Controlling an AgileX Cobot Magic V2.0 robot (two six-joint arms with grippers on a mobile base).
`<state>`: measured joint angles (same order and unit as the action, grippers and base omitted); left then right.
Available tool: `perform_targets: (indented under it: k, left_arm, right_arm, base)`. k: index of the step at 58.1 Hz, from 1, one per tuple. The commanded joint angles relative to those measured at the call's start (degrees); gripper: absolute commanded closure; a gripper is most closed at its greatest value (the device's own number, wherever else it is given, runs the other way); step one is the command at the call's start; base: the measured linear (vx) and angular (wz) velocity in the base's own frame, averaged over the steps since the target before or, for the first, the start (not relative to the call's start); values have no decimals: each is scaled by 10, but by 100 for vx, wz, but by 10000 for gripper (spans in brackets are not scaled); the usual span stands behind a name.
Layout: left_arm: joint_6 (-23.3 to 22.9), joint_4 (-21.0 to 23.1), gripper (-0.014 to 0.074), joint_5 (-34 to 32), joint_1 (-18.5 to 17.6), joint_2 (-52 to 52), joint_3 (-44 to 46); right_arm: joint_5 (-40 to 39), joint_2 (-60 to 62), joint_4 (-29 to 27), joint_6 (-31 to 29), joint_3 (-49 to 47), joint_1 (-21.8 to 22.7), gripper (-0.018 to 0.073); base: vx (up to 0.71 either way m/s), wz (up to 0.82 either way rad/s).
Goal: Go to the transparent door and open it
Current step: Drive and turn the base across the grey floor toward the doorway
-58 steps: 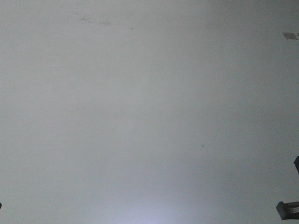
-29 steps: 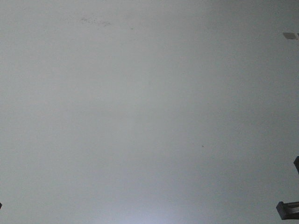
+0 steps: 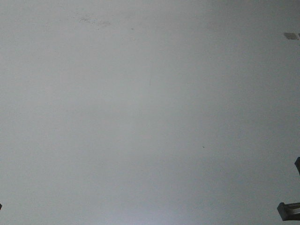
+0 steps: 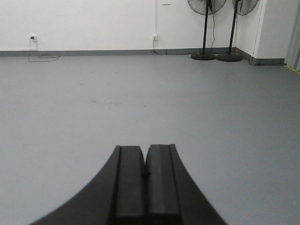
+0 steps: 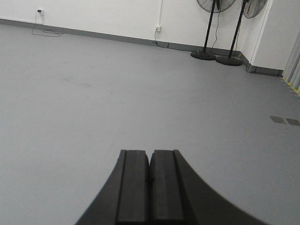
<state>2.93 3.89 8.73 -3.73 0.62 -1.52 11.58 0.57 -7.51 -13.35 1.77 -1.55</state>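
Open grey floor (image 4: 70, 117) runs ahead of you in both wrist views, out to a white wall (image 4: 93, 23) with a grey skirting (image 4: 93, 52) along its foot. Your left gripper (image 4: 145, 151) is clenched, its two black fingers (image 4: 129, 183) pressed together with nothing between them. Your right gripper (image 5: 150, 153) is clenched the same way, holding nothing.

In the far right corner two pedestal fans (image 4: 205, 28) stand side by side on round bases just beside the skirting, next to a projecting white corner (image 4: 276, 28). Wall sockets (image 4: 153, 36) sit low on the wall, and a cable (image 4: 44, 58) lies looped on the floor below the left one.

In the right wrist view two small floor plates (image 5: 284, 120) lie side by side near the right edge, and a yellow strip (image 5: 294, 86) marks the floor's edge beyond them.

The front-facing view shows only floor, with a faint scuff (image 3: 93, 20) near the top and a dark piece of hardware (image 3: 288, 211) at the lower right corner. The transparent door appears in none of your three views.
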Motion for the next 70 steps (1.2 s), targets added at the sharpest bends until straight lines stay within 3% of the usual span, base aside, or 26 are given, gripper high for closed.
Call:
perform_targets:
  k: [1, 70]
  left_arm:
    - [-5, 1, 594, -49, -2, 7, -17]
    - [-5, 1, 594, -49, -2, 7, -17]
  right_arm:
    - [-47, 8, 1, -2, 8, 1, 559]
    - [-46, 8, 1, -2, 8, 1, 559]
  base:
    - [0, 0]
    - [1, 2]
